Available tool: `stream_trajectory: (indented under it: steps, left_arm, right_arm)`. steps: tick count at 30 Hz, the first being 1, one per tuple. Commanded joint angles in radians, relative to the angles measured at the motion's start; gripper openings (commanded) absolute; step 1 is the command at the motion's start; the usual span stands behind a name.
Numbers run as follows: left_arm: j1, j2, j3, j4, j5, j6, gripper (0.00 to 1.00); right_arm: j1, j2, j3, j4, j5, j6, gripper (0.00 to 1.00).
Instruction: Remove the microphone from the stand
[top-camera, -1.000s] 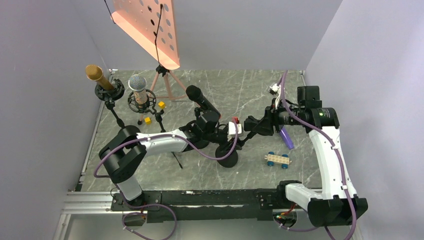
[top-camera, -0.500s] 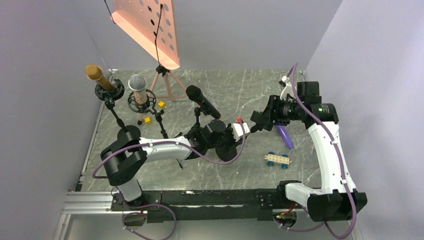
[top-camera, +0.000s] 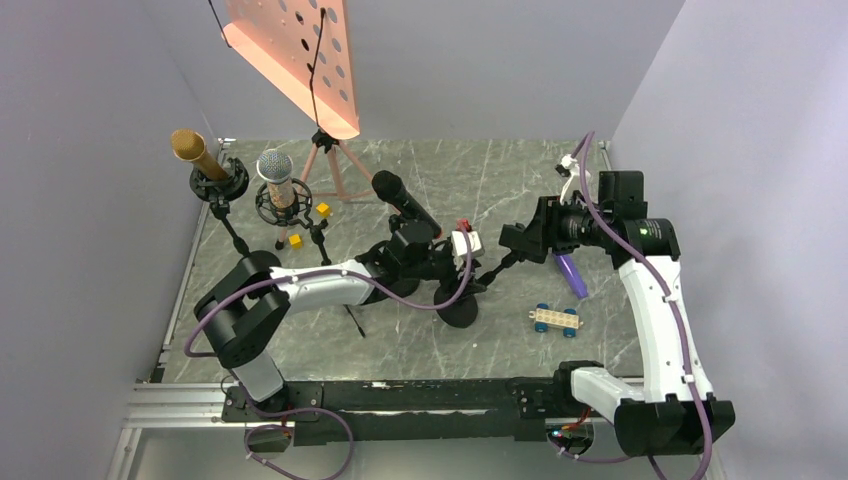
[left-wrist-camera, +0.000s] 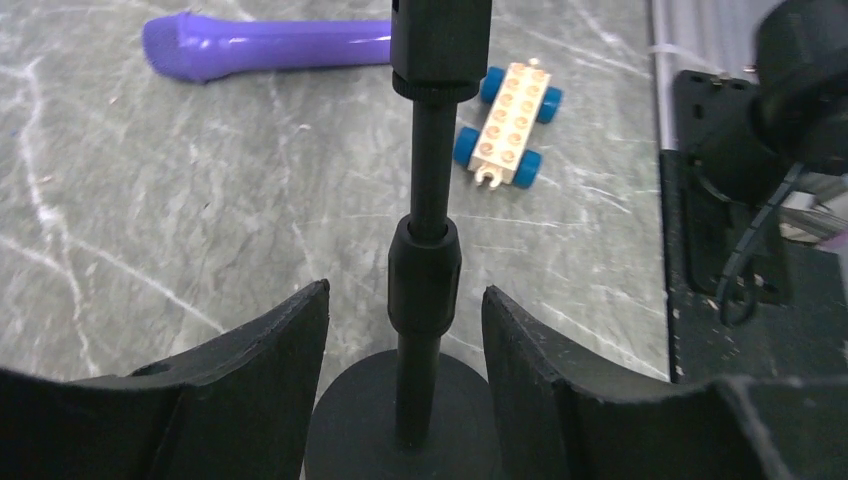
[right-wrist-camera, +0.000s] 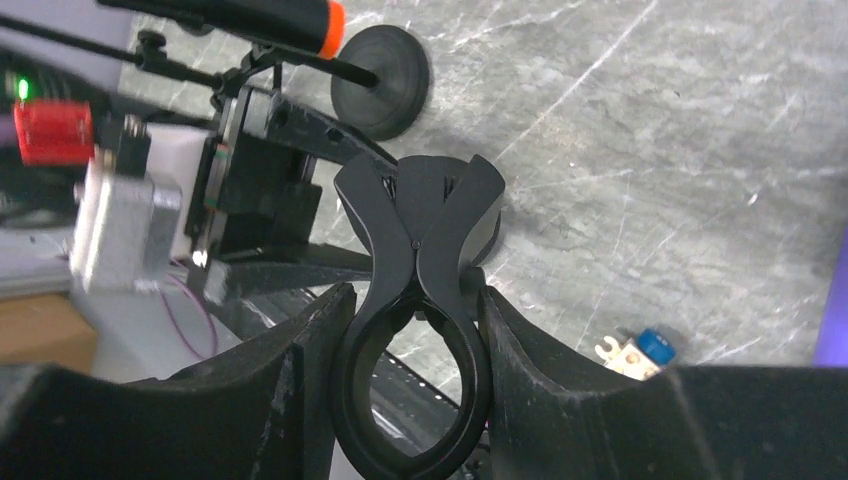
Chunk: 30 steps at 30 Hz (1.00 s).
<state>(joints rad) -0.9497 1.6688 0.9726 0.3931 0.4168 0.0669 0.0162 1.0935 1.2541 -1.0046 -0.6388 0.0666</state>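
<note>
Marble worktop (top-camera: 480, 180); purple microphone (top-camera: 572, 272) lay off-stand; right gripper (right-wrist-camera: 410, 300) pinched empty clip (right-wrist-camera: 415, 230), left gripper (left-wrist-camera: 405, 295) gaped round pole (left-wrist-camera: 432, 150). Likely next: left gripper closes on pole.

Four in all: a gold microphone (top-camera: 192, 150), a silver-headed microphone (top-camera: 275, 166), a black microphone (top-camera: 400, 198) and a purple microphone (top-camera: 573, 275). The microphone stands (top-camera: 462, 312) also number four, one of them topped by a single black clip (right-wrist-camera: 415, 330). Add two yellow cubes (top-camera: 323, 209), one brick car (top-camera: 555, 319) on blue wheels and one pink music stand (top-camera: 300, 50).
</note>
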Motion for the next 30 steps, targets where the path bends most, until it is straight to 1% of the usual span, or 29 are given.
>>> stream_trajectory:
  steps: [1, 3, 6, 10, 11, 12, 14, 15, 16, 18, 19, 20, 21, 22, 23, 25, 26, 27, 29, 30]
  left_arm:
    - [0.040, 0.013, 0.033, 0.083, 0.315, -0.012, 0.61]
    - [0.043, 0.035, 0.050, 0.083, 0.358, -0.007, 0.60]
    - [0.041, 0.062, 0.067, 0.107, 0.371, -0.016, 0.57]
    - [0.014, 0.104, 0.100, 0.126, 0.341, -0.007, 0.54]
    - [0.004, 0.114, 0.117, 0.120, 0.327, 0.008, 0.49]
    - [-0.007, 0.123, 0.134, 0.109, 0.304, 0.023, 0.38]
    - [-0.020, 0.134, 0.158, 0.094, 0.231, 0.048, 0.11]
    - [-0.025, 0.134, 0.159, 0.099, 0.175, 0.052, 0.01]
    - [-0.029, 0.130, 0.153, 0.110, 0.112, 0.056, 0.00]
    - [-0.044, 0.115, 0.136, 0.125, -0.053, 0.073, 0.00]
    - [-0.055, 0.108, 0.124, 0.140, -0.183, 0.071, 0.00]
    - [-0.070, 0.108, 0.123, 0.141, -0.328, 0.062, 0.00]
    - [-0.081, 0.121, 0.140, 0.127, -0.457, 0.037, 0.00]
    - [-0.086, 0.144, 0.166, 0.112, -0.546, 0.005, 0.00]
    - [-0.087, 0.166, 0.194, 0.084, -0.593, -0.045, 0.00]
    - [-0.087, 0.208, 0.256, 0.014, -0.627, -0.059, 0.00]
    - [-0.087, 0.217, 0.274, -0.009, -0.637, -0.099, 0.00]
    - [-0.083, 0.217, 0.278, -0.022, -0.626, -0.107, 0.00]
    - [-0.071, 0.194, 0.256, -0.023, -0.561, -0.089, 0.00]
    - [-0.062, 0.175, 0.237, -0.021, -0.517, -0.082, 0.08]
  right_arm:
    - [-0.005, -0.078, -0.017, 0.126, -0.138, -0.132, 0.00]
    - [-0.005, -0.092, -0.024, 0.145, -0.158, -0.134, 0.00]
    - [-0.005, -0.084, -0.024, 0.143, -0.176, -0.129, 0.00]
    - [-0.005, -0.080, -0.037, 0.145, -0.197, -0.124, 0.00]
    - [-0.005, -0.083, -0.043, 0.150, -0.195, -0.120, 0.00]
    - [-0.005, -0.085, -0.048, 0.155, -0.192, -0.114, 0.00]
    - [-0.005, -0.082, -0.048, 0.153, -0.178, -0.100, 0.00]
    - [-0.005, -0.078, -0.044, 0.152, -0.152, -0.082, 0.00]
    - [-0.005, -0.075, -0.039, 0.153, -0.101, -0.033, 0.00]
    - [-0.005, -0.058, -0.024, 0.139, 0.065, 0.096, 0.00]
    - [-0.009, -0.039, -0.003, 0.097, 0.174, 0.171, 0.00]
    - [-0.042, -0.013, 0.020, 0.041, 0.235, 0.231, 0.00]
    - [-0.100, 0.005, 0.025, 0.004, 0.217, 0.269, 0.00]
    - [-0.145, 0.017, 0.025, -0.007, 0.177, 0.293, 0.00]
    - [-0.169, 0.031, 0.029, -0.014, 0.169, 0.315, 0.00]
    - [-0.183, 0.063, 0.037, -0.012, 0.168, 0.334, 0.00]
    - [-0.184, 0.074, 0.032, -0.001, 0.156, 0.333, 0.00]
    - [-0.184, 0.080, 0.025, 0.011, 0.140, 0.330, 0.00]
    - [-0.185, 0.078, 0.006, 0.046, 0.077, 0.304, 0.00]
    - [-0.184, 0.070, -0.003, 0.070, 0.034, 0.279, 0.00]
